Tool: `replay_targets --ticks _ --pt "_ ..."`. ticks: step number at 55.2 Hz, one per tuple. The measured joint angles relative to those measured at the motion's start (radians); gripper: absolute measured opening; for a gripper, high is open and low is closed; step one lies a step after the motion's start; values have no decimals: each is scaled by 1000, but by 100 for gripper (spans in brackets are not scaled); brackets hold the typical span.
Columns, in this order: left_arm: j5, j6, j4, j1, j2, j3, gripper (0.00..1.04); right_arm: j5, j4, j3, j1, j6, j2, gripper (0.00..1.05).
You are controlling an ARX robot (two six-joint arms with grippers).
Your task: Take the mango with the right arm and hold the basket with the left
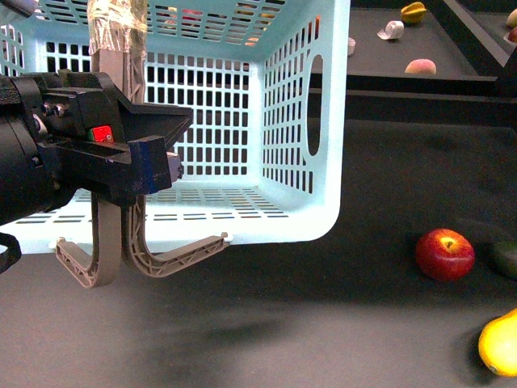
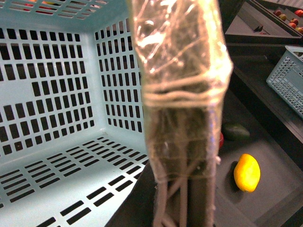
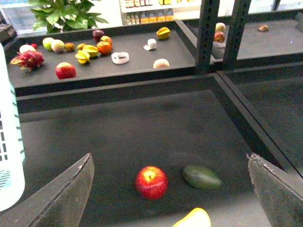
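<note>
The pale turquoise basket [image 1: 291,121] hangs tilted above the dark table at the left of the front view. My left gripper [image 1: 153,166] is shut on its tape-wrapped handle [image 2: 182,94], which fills the left wrist view. The yellow-orange mango [image 1: 501,343] lies at the table's front right corner, and shows in the left wrist view [image 2: 247,172] and at the edge of the right wrist view [image 3: 191,219]. My right gripper [image 3: 170,189] is open above the table, with the mango just short of the gap between its jaws.
A red apple [image 1: 444,254] and a dark green fruit [image 1: 506,259] lie beyond the mango. A raised back shelf [image 3: 137,66] holds several fruits. A metal post [image 3: 208,33] stands at the shelf edge. A second basket [image 2: 289,78] sits at the far right.
</note>
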Motion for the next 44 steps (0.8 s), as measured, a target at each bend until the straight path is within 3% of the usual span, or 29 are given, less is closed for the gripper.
replay_targets --ticks 9,14,32,44 --pt "1 0 0 0 0 0 9 -139 250 10 -184 -42 332 97" --pt "1 0 0 0 0 0 9 -174 506 13 -253 -105 653 97" --pt "0 0 2 0 0 0 9 -147 1078 101 -263 -195 1480 97" --pt "0 0 2 0 0 0 9 -97 1276 173 -225 -198 1845 97"
